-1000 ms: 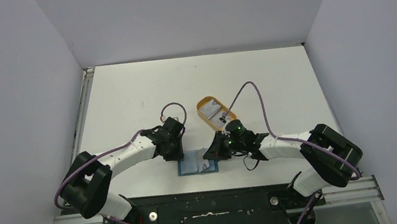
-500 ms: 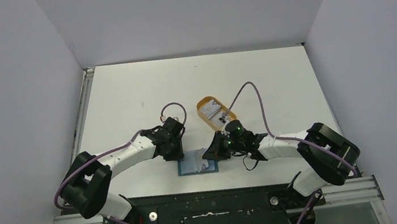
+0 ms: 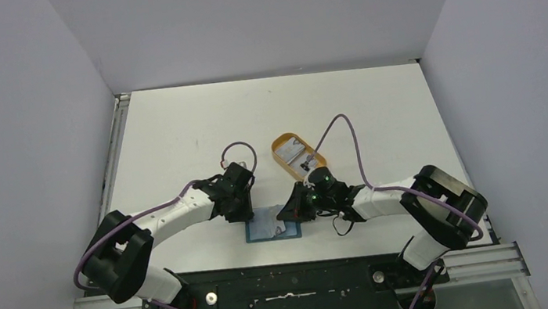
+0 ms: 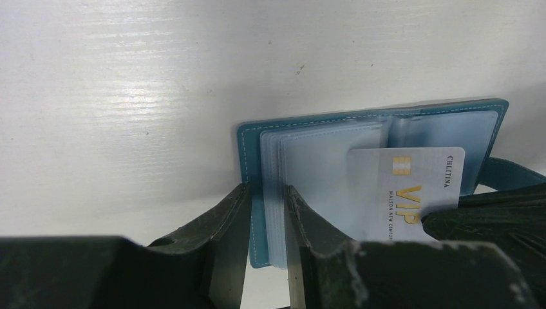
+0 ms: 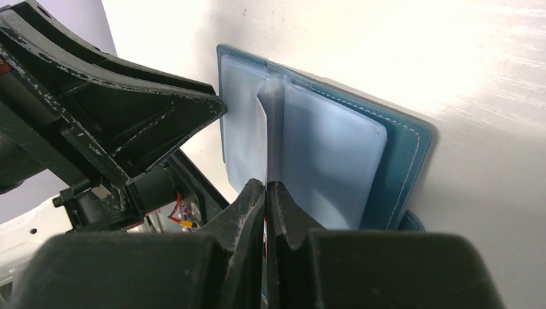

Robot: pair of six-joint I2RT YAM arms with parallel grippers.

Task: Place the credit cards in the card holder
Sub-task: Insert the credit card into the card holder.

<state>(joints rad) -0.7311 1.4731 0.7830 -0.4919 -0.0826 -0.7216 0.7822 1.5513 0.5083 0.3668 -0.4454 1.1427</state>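
Left wrist view: I see the left pincer (image 4: 267, 219) clamped on the card holder's (image 4: 309, 129) left edge, open on the worktop (image 4: 129, 96).
Right pincer (image 5: 265, 193): closed on a credit card (image 4: 405, 190).
Card axis: runs left-right, leading edge pointing left over the clear pockets.

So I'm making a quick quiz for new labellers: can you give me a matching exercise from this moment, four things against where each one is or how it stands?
Things:
1. card holder
2. VIP card
3. orange tray
4. left gripper

Places or states:
A. on the table beyond the two arms, with cards in it
B. pinched edge-on by the right gripper, over the open pockets
C. lying open and flat on the table
D. fingers astride one edge of the wallet

Pairs: 1-C, 2-B, 3-A, 4-D
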